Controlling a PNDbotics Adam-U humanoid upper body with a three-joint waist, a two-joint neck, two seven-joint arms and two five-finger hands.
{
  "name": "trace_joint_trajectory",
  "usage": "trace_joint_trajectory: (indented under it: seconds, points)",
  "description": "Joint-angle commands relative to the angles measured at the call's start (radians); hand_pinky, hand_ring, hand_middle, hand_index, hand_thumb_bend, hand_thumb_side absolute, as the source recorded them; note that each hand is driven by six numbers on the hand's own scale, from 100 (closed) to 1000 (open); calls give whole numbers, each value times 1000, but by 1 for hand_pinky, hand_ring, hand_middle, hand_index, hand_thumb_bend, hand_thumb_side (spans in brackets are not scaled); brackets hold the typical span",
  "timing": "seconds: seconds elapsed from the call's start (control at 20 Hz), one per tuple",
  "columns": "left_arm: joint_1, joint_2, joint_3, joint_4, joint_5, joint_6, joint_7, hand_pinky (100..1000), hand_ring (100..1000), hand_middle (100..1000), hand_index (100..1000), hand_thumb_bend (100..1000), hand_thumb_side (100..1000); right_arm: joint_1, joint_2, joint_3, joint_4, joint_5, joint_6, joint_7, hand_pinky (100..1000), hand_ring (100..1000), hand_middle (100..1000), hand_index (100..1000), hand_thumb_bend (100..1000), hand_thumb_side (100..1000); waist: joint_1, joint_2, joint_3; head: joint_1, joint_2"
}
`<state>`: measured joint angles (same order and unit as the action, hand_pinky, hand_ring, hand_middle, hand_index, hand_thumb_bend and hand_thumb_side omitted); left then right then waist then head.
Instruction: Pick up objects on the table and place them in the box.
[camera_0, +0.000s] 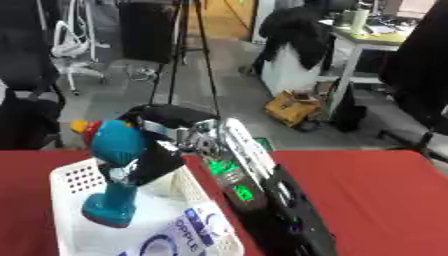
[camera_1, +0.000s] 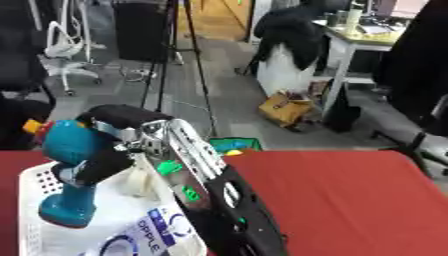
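Teal plastic is seen on the toy drill (camera_0: 114, 170), with an orange tip at its top; it is held upright above the white perforated basket (camera_0: 68, 182) by the right hand (camera_0: 144, 167), whose dark fingers are curled round its grip. From the right eye, a blue-printed packet (camera_1: 153, 231) is seen lying inside the basket beneath the drill; red tabletop (camera_1: 350, 200) is shown beside the basket.
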<state>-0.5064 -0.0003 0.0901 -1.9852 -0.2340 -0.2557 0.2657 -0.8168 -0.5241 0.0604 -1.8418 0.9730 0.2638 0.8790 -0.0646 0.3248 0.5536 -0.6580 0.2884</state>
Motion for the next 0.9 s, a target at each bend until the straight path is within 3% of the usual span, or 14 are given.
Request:
trace_joint_trajectory:
  seconds: [0.05, 0.3, 0.35, 0.4, 0.45, 0.5, 0.55, 0.7, 0.9]
  points:
    - [-7, 5, 4, -15, -7, 0, 3, 801, 786, 781, 795, 100, 1000, -10, -30, -14, -31, 3, 2, 2, 900, 931, 904, 930, 275, 717, -1, 2, -2, 2, -6]
    - [-6, 7, 5, -15, -12, 2, 3, 801, 786, 781, 795, 100, 1000, 0, -44, -7, -45, 32, -12, -6, 899, 932, 905, 924, 253, 735, -1, 6, -5, -2, -11]
    - [-5, 7, 4, -15, -14, 2, 3, 801, 787, 780, 795, 100, 1000, 1, -48, -4, -52, 40, -20, -14, 926, 963, 964, 980, 289, 798, -1, 6, -5, -3, -12]
    - [-5, 7, 4, -15, -15, 3, 3, 801, 787, 780, 795, 100, 1000, 3, -52, -1, -59, 53, -36, -27, 926, 963, 964, 980, 289, 798, 0, 7, -5, -3, -13]
    - [-5, 7, 4, -15, -16, 3, 3, 802, 787, 778, 795, 100, 1000, 6, -57, 1, -60, 71, -53, -36, 976, 1000, 1000, 1000, 458, 810, 0, 8, -6, -3, -14]
    - [-4, 8, 4, -15, -17, 4, 4, 802, 787, 778, 795, 100, 1000, 9, -65, 4, -55, 112, -77, -40, 976, 1000, 1000, 1000, 458, 810, 1, 9, -6, -4, -16]
    - [-3, 8, 5, -15, -18, 4, 5, 803, 787, 779, 795, 100, 1000, 11, -68, 5, -47, 152, -101, -40, 1000, 1000, 1000, 1000, 572, 836, 1, 10, -7, -5, -16]
    - [-2, 8, 5, -15, -21, 6, 7, 803, 788, 779, 795, 100, 1000, 14, -73, 8, -27, 244, -162, -38, 1000, 1000, 1000, 1000, 557, 829, 2, 12, -9, -8, -18]
    - [-2, 6, 5, -15, -24, 8, 10, 803, 783, 779, 794, 100, 1000, 18, -69, 12, -11, 269, -205, -54, 1000, 1000, 1000, 1000, 608, 851, 4, 15, -10, -11, -21]
